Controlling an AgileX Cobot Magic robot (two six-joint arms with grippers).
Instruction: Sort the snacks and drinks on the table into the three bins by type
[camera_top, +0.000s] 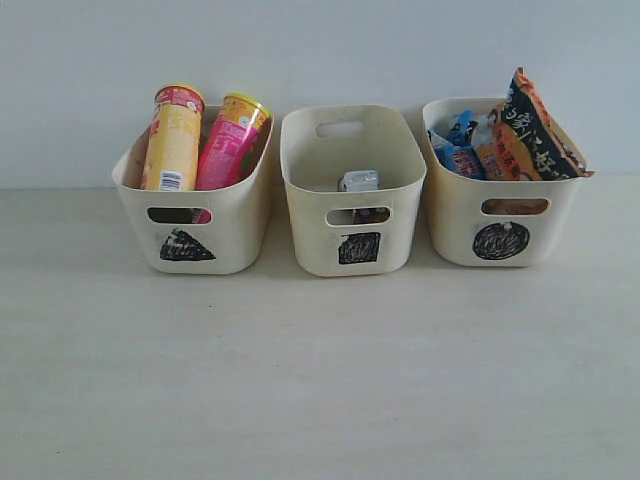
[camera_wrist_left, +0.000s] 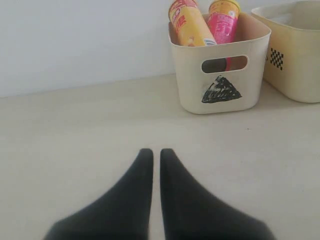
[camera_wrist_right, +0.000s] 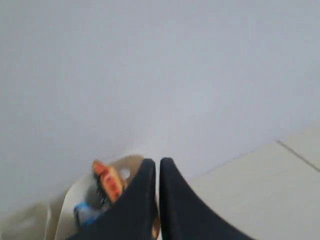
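yellow can and pink can in triangle bin, possibly a carton in square bin, both jaws pressed together

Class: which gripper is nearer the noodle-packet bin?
Right. The right gripper is at the same end as the noodle-packet bin; the left gripper sits before the triangle bin, at the row's other end.

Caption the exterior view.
Chip cans in the triangle bin, a carton in the square bin, noodle packets in the circle bin.
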